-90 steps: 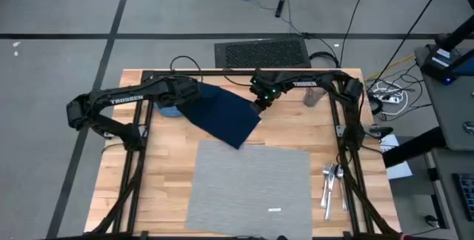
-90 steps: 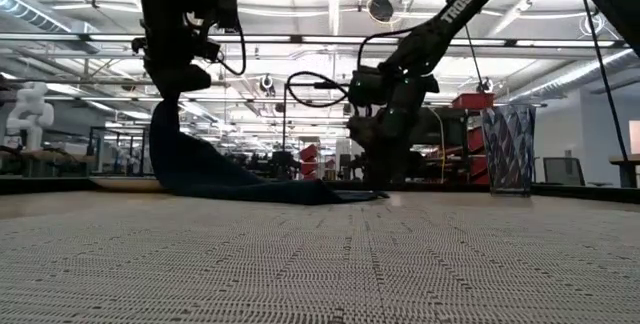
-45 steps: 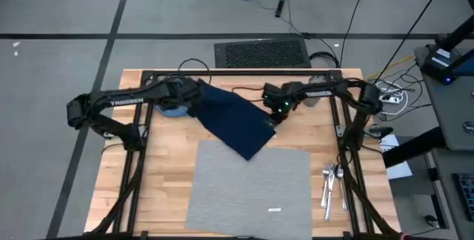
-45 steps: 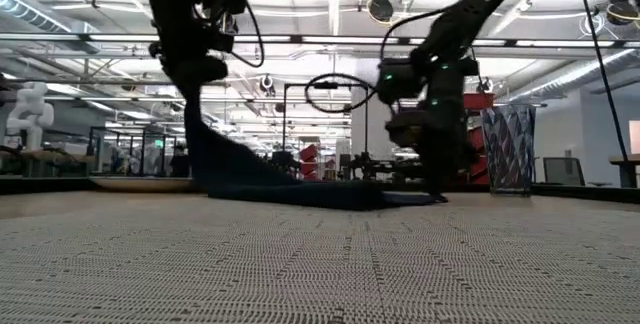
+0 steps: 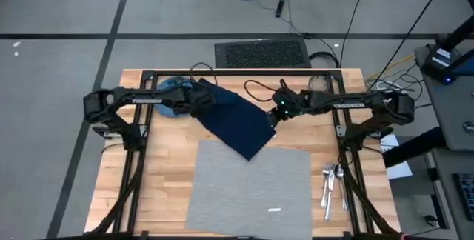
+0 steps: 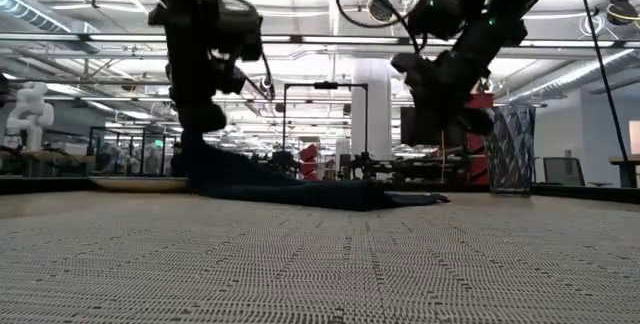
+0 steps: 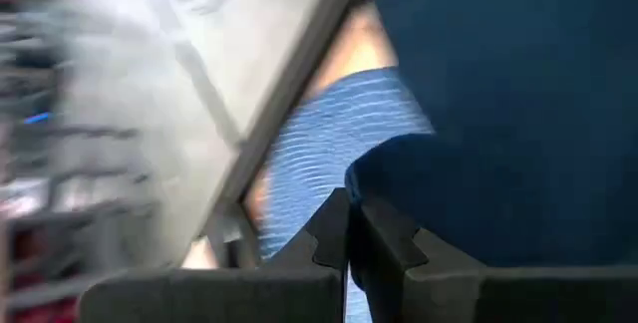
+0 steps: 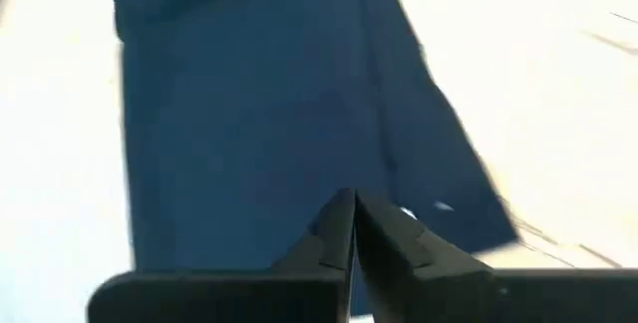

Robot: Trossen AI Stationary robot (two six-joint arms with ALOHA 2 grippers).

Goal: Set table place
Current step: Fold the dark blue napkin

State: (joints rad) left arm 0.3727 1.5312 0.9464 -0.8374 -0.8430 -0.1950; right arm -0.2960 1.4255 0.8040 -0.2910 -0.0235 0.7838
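My left claw point(image 5: 198, 101) is pinched on a corner of the navy napkin point(image 5: 235, 119) at the far side of the counter point(image 5: 159, 173), just beside the blue dish point(image 5: 172, 86). My right claw point(image 5: 275, 115) hangs above the napkin's other edge, fingers pressed together with nothing between them. The grey placemat point(image 5: 252, 184) lies flat at the near middle, the napkin's lowest corner overlapping its far edge; cutlery point(image 5: 330, 184) waits to its right. To do this well, I'd keep the cloth low, draw it taut without dragging the mat, and let go only once it lies flat and square.
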